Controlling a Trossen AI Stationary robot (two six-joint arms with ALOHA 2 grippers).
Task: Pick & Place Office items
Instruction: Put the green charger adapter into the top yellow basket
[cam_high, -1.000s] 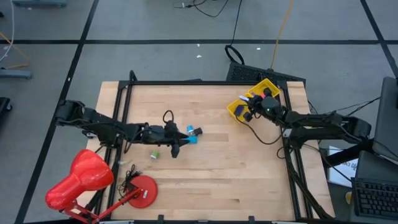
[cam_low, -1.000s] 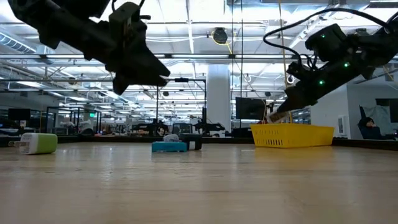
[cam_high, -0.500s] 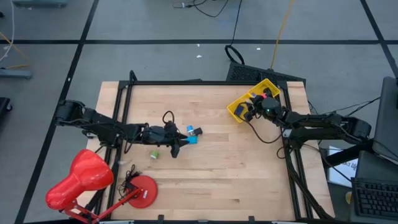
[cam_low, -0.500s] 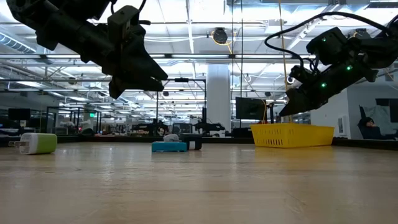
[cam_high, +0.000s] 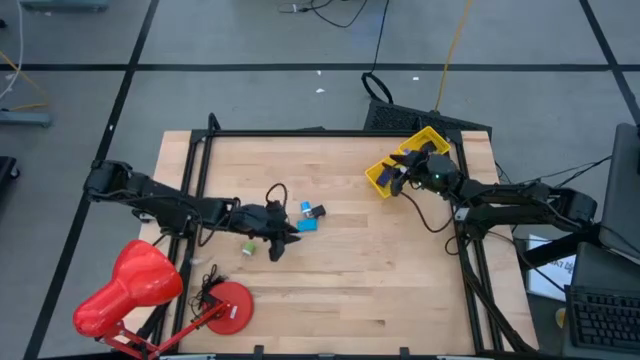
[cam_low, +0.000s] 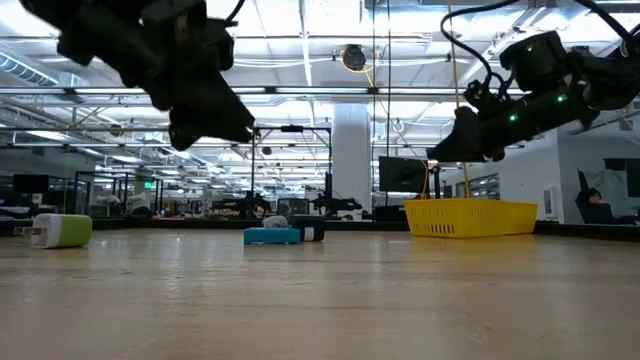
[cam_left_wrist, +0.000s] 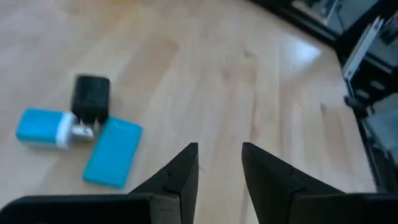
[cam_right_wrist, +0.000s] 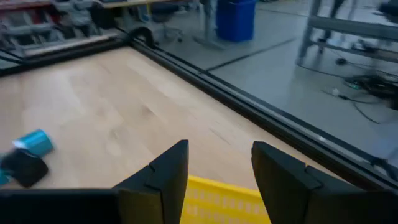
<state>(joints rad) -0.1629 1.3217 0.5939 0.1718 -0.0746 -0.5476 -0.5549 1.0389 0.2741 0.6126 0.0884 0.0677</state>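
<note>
Office items (cam_high: 311, 218) lie mid-surface, blue, teal and black clustered, a green one (cam_high: 249, 248) apart
Left pincer (cam_high: 283, 237) hovers beside them, narrowly parted, empty; right pincer (cam_high: 397, 183) parted, empty, over yellow tray (cam_high: 378, 176), likely the drop spot

The high camera looked straight down on the whole table (cam_high: 330, 250). The low one sat at tabletop level, facing the room. Both wrist cameras looked close along the wood, sharing the yellow tray (cam_high: 385, 172) at two o'clock.

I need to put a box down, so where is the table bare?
The wide wood between the blue pieces and the yellow tray is bare, and so is the near edge right of the red desk lamp. It is crowded around the left gripper and green piece.
</note>
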